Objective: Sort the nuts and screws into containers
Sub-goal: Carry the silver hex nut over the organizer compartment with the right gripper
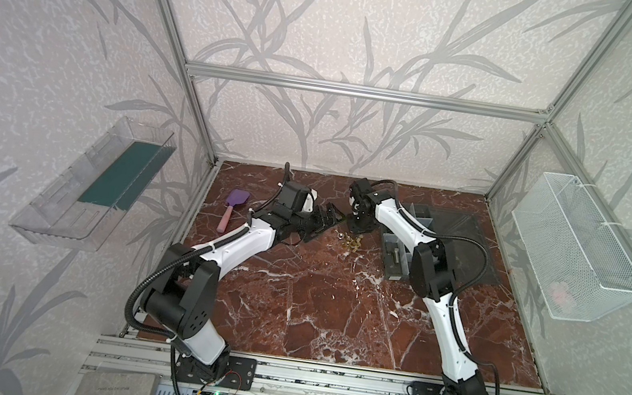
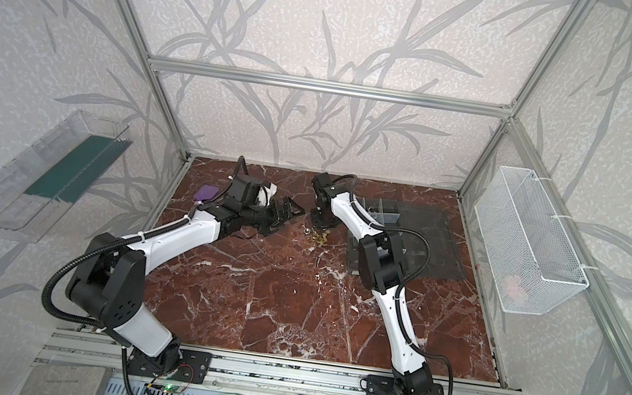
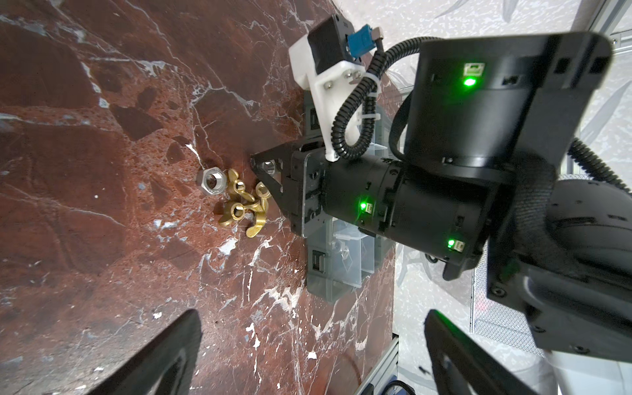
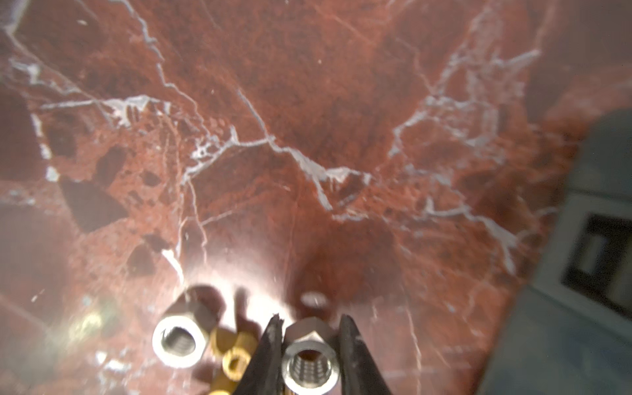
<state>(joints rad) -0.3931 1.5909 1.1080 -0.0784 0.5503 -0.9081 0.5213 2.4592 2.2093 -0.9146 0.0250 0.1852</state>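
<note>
The red marble worktop (image 1: 333,301) carries the grey organizer box (image 1: 393,266) at the far right, lid laid open. My left fingers (image 3: 160,362) hang wide apart and empty, left of centre. My right fingers (image 4: 270,352) are clamped on a silver nut (image 4: 309,369), low over the worktop, just left of the box. Beside it lie a second silver nut (image 4: 179,342) and a small heap of brass wing nuts (image 3: 242,208).

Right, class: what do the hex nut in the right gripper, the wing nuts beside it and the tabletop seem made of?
The gripped hex nut: likely steel, bright silvery shine. The wing nuts: probably brass, yellow-gold gloss. The tabletop: looks like polished red marble, white veins and glare; could be a print.
</note>
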